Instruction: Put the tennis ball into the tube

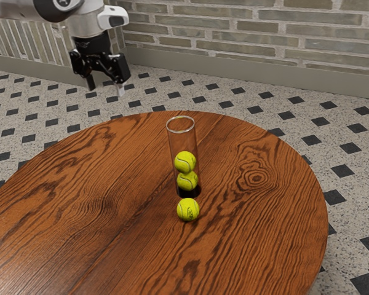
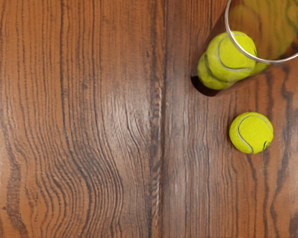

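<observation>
High above the table's far edge, at the exterior view's upper left, my gripper stands open with nothing between its fingers. A clear tube with a dark base stands upright on the table, holding two stacked yellow-green balls. One loose tennis ball rests on the wood just beside the tube's base. In the wrist view the loose ball lies apart from the tube, whose round rim is partly cut off, with the inside balls seen through its wall.
The round wooden table has a curved edge and dark grain. Around it is a speckled floor with dark diamonds, and a brick wall stands behind.
</observation>
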